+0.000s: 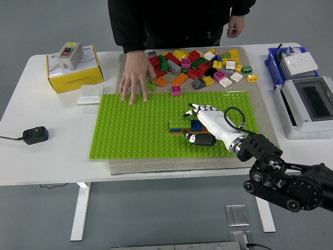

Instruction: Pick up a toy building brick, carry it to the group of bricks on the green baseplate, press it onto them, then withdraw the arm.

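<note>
Flat bright-green studded plastic baseplate (135,130) lies on the mat. Small cluster of joined plastic bricks (183,125), green, blue and orange, sits flat on it at about 3 o'clock from plate centre. Loose pile of mixed-colour plastic bricks (200,65) at 12–1 o'clock beyond the plate.
</note>
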Motion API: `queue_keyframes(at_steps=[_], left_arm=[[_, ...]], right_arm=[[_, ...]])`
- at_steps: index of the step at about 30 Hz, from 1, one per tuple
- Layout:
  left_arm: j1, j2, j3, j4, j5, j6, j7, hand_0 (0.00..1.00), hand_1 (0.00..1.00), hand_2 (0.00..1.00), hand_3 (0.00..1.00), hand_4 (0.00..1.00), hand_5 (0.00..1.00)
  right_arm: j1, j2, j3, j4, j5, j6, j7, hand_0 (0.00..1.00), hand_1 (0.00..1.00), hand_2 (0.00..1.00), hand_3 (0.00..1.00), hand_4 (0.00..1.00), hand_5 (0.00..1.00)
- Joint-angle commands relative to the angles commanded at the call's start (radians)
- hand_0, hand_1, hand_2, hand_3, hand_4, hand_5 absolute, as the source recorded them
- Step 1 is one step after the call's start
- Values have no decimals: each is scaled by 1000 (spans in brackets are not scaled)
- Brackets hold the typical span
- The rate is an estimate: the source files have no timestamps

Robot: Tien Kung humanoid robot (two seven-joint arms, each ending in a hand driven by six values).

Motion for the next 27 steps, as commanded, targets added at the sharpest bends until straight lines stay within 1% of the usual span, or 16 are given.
queue_keyframes(at_steps=[9, 27], left_arm=[[2, -1, 0, 0, -1, 1, -1, 609, 596, 483, 592, 138, 699], [-2, 3, 14, 0, -11, 3, -5, 608, 596, 484, 592, 138, 699]], right_arm=[[-11, -7, -8, -3, -1, 0, 0, 998, 992, 998, 762, 606, 495], [-20, -3, -25, -16, -3, 3, 0, 998, 991, 998, 758, 608, 500]])
